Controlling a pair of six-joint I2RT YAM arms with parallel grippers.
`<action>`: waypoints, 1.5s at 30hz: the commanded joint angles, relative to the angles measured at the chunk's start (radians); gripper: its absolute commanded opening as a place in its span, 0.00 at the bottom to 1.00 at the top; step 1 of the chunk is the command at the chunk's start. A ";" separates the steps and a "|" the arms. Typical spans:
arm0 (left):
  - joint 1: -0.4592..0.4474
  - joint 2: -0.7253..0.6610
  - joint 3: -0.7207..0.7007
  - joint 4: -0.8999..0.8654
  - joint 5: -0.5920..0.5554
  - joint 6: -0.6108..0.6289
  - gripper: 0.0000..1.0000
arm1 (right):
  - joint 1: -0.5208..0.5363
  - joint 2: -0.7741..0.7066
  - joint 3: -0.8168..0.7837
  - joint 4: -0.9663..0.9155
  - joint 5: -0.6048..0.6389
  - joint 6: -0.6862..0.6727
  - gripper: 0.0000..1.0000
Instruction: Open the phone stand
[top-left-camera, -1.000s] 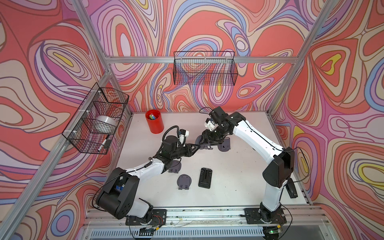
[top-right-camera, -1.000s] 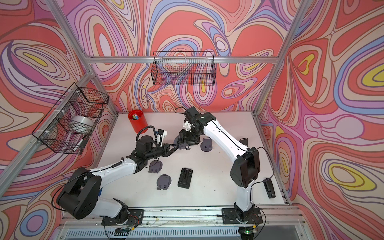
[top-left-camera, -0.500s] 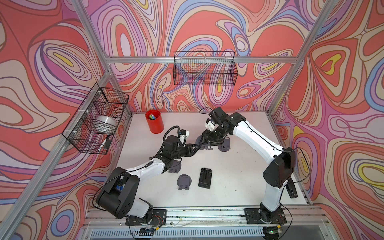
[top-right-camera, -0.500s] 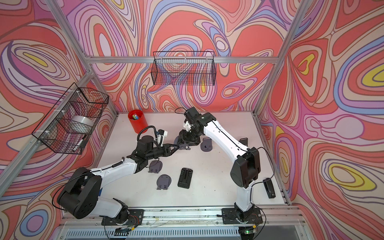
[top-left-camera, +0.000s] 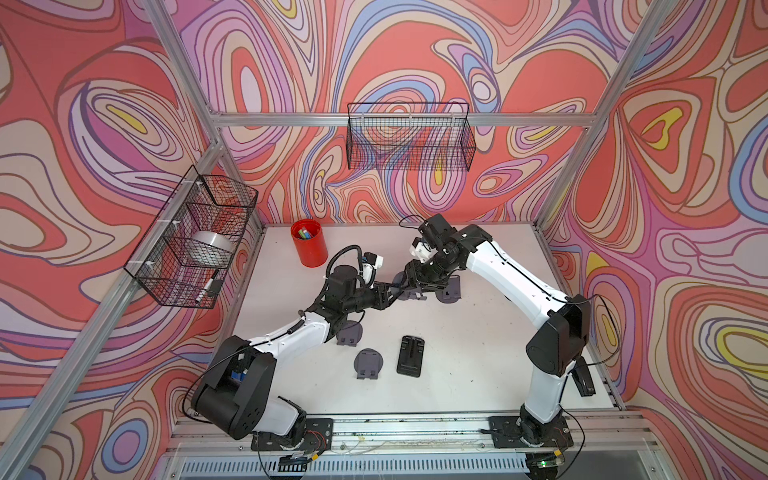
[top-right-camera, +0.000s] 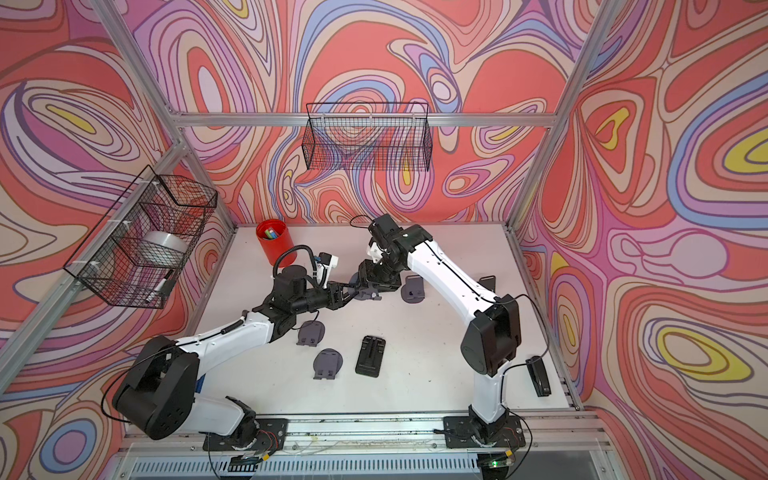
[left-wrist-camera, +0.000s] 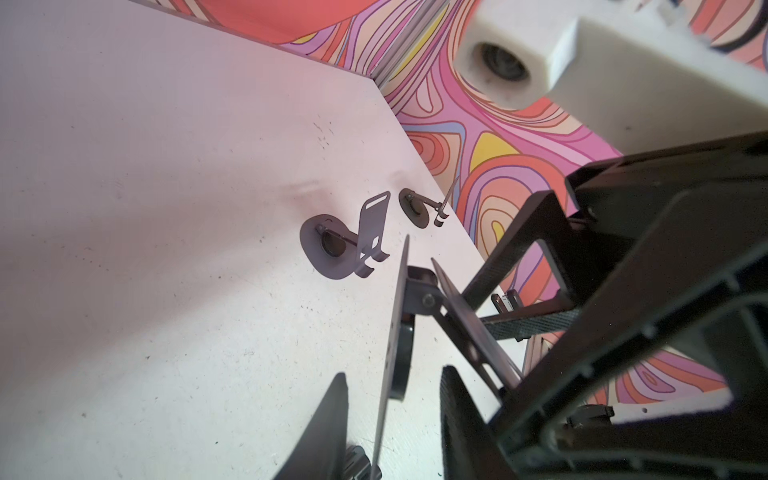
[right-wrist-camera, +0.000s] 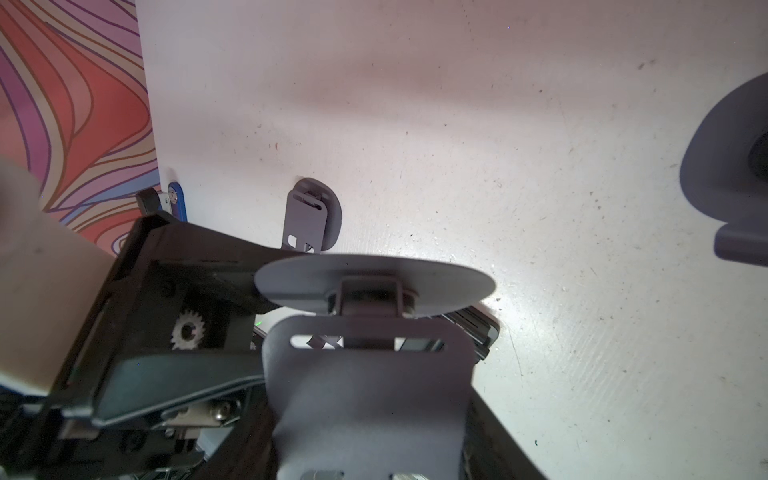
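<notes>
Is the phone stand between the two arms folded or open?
Partly open. On the phone stand, round base and back plate spread into a V.

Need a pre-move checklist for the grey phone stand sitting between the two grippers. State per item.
1. Hold by right gripper on the grey metal folding phone stand: fingers clasp the back plate by its edges, ok.
2. Hold by left gripper: the round base plate sits between its fingers with gaps on both sides, not ok.
3. The hinge fully opened: plates stand at an angle, only partly open, not ok.
4. Neighbouring opened grey stand: apart from the held one, ok.
5. Held stand clear of the white tabletop: ok.
</notes>
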 joint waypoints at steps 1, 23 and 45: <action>-0.009 0.032 0.030 0.067 0.031 -0.012 0.31 | 0.001 -0.023 0.025 -0.006 -0.007 -0.005 0.01; -0.010 0.096 0.057 0.123 0.034 -0.060 0.04 | 0.004 -0.026 0.030 0.000 -0.006 0.003 0.01; -0.002 0.152 0.073 0.302 0.100 -0.088 0.00 | 0.006 -0.134 -0.098 0.134 0.004 0.039 0.58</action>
